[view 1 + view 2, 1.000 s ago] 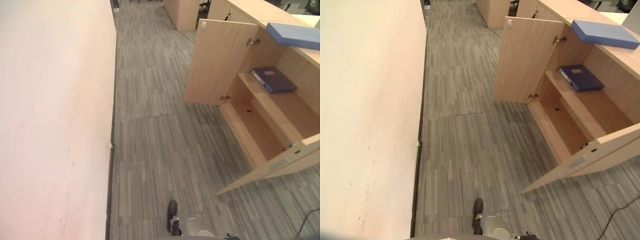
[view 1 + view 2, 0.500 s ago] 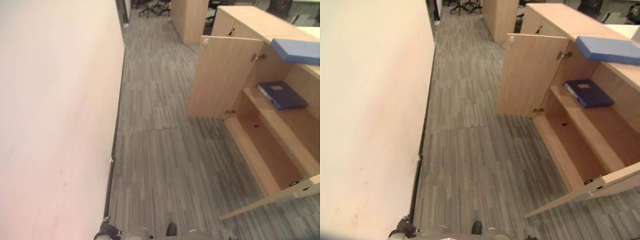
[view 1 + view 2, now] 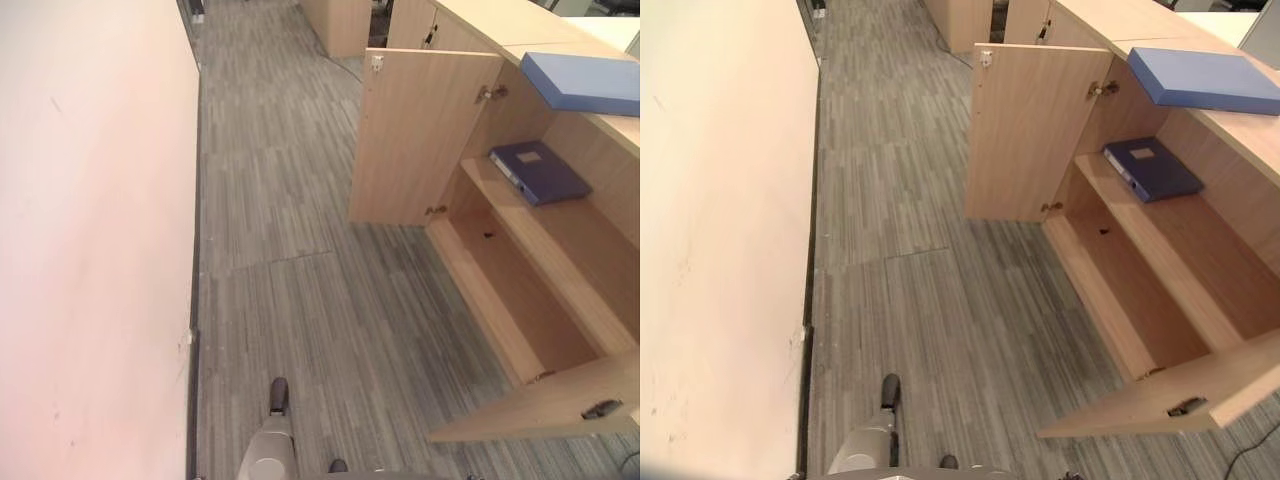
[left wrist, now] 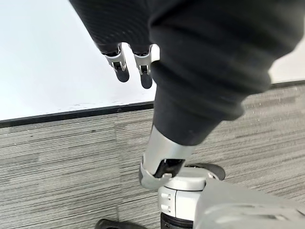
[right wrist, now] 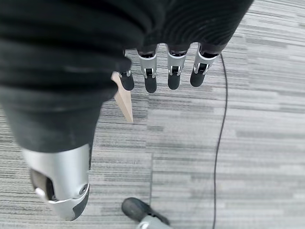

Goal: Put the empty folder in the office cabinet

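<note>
Change since earlier: between the earlier pictures and now the whole picture is seen to have shifted, so the camera has been moved; the cabinet, both folders and the doors are found in the same arrangement with one another.
Left eye view, cabinet: the office cabinet (image 3: 560, 270) is seen at the right with both doors swung out; the far door (image 3: 420, 135) is stood nearly square to the carcass, and the near door (image 3: 560, 405) is swung out across the floor at the lower right.
Left eye view, folders: a dark blue folder (image 3: 540, 172) is laid flat on the upper shelf (image 3: 590, 250); a light blue folder (image 3: 582, 82) is laid flat on the cabinet top (image 3: 480, 20), its edge projecting over the opening.
Left eye view, room: the striped carpet floor (image 3: 300, 260) is left open between the pale wall (image 3: 90, 230) at the left and the cabinet; the lower compartment (image 3: 520, 300) is bare.
Right eye view: the same layout is shown.
Left wrist view: the left robot hand (image 4: 131, 59) is hung over the carpet, fingers relaxed, nothing held.
Right wrist view: the right robot hand (image 5: 162, 71) is hung likewise, fingers straight, nothing held; a corner of a wooden door (image 5: 123, 100) is seen beyond the fingertips.
</note>
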Robot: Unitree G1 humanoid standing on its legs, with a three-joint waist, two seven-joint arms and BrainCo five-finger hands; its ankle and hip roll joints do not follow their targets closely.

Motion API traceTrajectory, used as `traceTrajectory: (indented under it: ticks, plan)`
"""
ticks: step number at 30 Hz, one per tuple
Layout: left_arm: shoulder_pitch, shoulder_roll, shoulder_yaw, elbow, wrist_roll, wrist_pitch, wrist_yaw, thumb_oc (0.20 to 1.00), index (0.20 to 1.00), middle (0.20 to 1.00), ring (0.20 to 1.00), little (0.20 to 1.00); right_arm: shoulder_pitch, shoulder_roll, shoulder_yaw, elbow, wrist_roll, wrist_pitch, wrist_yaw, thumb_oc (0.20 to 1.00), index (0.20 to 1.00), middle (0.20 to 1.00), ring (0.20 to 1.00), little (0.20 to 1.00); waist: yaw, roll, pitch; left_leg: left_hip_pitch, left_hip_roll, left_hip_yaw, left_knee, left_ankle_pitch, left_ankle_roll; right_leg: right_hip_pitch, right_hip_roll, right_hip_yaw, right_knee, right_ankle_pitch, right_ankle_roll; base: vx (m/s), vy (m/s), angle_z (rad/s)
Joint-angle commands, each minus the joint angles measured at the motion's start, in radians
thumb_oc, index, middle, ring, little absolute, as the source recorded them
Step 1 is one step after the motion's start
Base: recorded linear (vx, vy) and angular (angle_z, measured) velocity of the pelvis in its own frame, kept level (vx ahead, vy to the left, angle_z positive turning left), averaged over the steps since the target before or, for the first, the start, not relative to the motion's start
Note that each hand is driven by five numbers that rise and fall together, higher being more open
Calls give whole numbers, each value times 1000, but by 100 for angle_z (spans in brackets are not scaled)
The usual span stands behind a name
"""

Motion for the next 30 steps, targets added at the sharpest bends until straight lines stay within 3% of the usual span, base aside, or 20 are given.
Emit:
traceTrajectory:
  ticks: [1,4,5,9,11,12,14,15,16,17,19,21,22,23,24,26,29,30]
  plan:
    - [11,-2,-7,15,-33,-4,-1,1000,1000,1000,1000,1000,63,5,-47,30,-13,23,23,1000,1000,1000,1000,1000,13,33,-60,13,11,18,-48,69,14,10,-146,27,29,1,127,309,243,-7]
    - [-2,11,-3,-8,-42,-12,0,1000,1000,1000,1000,1000,70,6,-51,24,-17,27,37,1000,1000,1000,1000,1000,17,25,-96,47,-64,36,-48,9,67,-4,-243,23,69,36,184,357,356,7]
    - [-2,12,-3,-8,-42,-12,0,1000,1000,1000,1000,1000,70,7,-51,24,-17,27,37,1000,1000,1000,1000,1000,18,24,-96,48,-65,38,-48,8,67,-4,-244,24,69,36,184,142,187,-3]
    - [-26,28,-8,-47,-49,-21,0,1000,1000,1000,1000,1000,49,-2,-55,-19,-15,28,43,1000,1000,1000,1000,1000,25,18,-113,107,-148,55,-48,-60,119,-79,-360,-6,245,207,230,169,268,-29]
    - [-34,37,-7,-60,-53,-20,-3,1000,1000,1000,1000,1000,43,-10,-48,-39,-21,31,44,1000,1000,1000,1000,1000,19,25,-101,150,-191,44,-48,-89,154,-147,-421,-6,427,320,210,178,368,-5]
    - [-39,43,-13,-62,-48,-16,-5,1000,1000,1000,1000,1000,38,-14,-37,-47,-25,32,42,1000,1000,1000,1000,1000,13,26,-88,174,-212,38,-48,-106,171,-166,-446,-15,510,343,190,297,473,7]
    - [-51,61,-25,-57,-28,-7,-10,1000,1000,1000,1000,1000,25,-11,-2,-89,-37,21,32,1000,1000,1000,1000,1000,12,17,-67,235,-239,41,-48,-172,185,-216,-507,-99,650,312,198,299,321,13]
    - [-57,60,-29,-57,-25,-8,-12,1000,1000,1000,1000,1000,13,-10,9,-100,-38,18,29,1000,1000,1000,1000,1000,8,15,-59,249,-234,39,-48,-181,187,-237,-493,-118,660,287,190,175,43,15]
    - [-61,59,-33,-58,-25,-10,-15,1000,1000,1000,1000,1000,1,-9,18,-114,-39,14,31,1000,1000,1000,1000,1000,2,27,-48,265,-216,32,-48,-186,183,-287,-447,-133,671,222,166,169,-9,14]
    - [-63,55,-36,-56,-27,-10,-19,1000,1000,1000,1000,1000,-12,-10,23,-129,-40,12,32,1000,1000,1000,1000,1000,-5,37,-30,284,-208,18,-48,-188,182,-325,-415,-149,657,199,163,222,-24,23]
    - [-58,43,-48,-49,-11,-7,-26,1000,1000,1000,1000,1000,-33,-16,29,-150,-35,4,22,1000,1000,1000,1000,1000,-25,53,8,342,-196,24,-48,-209,173,-392,-349,-213,541,212,179,234,-44,20]
    - [-57,39,-51,-45,-7,-5,-30,1000,1000,1000,1000,1000,-39,-17,29,-151,-32,2,19,1000,1000,1000,1000,1000,-32,56,19,364,-187,22,-48,-219,168,-411,-323,-224,486,230,185,124,-75,-5]
    - [-55,36,-52,-39,-2,-2,-30,1000,1000,1000,1000,1000,-45,-17,23,-157,-15,-6,10,1000,1000,1000,1000,1000,-53,36,33,380,-195,17,-48,-217,165,-447,-277,-237,332,285,180,76,-75,-10]
    - [-55,36,-52,-39,-2,-2,-30,1000,1000,1000,1000,1000,-45,-17,23,-157,-15,-6,10,1000,1000,1000,1000,1000,-53,38,34,381,-193,16,-48,-217,164,-443,-274,-239,326,288,179,255,-150,5]
    - [-53,39,-46,-35,8,-3,-33,1000,1000,1000,1000,1000,-46,-13,14,-155,2,-10,10,1000,1000,1000,1000,1000,-77,11,38,412,-211,-6,-48,-240,158,-473,-202,-186,178,334,196,266,-107,16]
    - [-53,43,-31,-28,9,-4,-35,1000,1000,1000,1000,1000,-38,-10,-1,-147,13,-10,5,1000,1000,1000,1000,1000,-83,-8,39,425,-223,-18,-48,-254,155,-482,-186,-181,90,365,210,297,-117,20]
    - [-52,43,-23,-21,10,-4,-35,1000,1000,1000,1000,1000,-20,-9,-18,-133,24,-10,3,1000,1000,1000,1000,1000,-89,-7,34,447,-219,-21,-48,-274,151,-468,-185,-215,66,369,213,232,-78,19]
    - [-54,42,-28,-11,34,-4,-33,1000,1000,1000,1000,1000,10,-6,-29,-110,30,-10,0,1000,1000,1000,1000,1000,-88,-8,6,470,-213,-14,-48,-326,145,-411,-181,-258,13,338,206,403,-164,10]
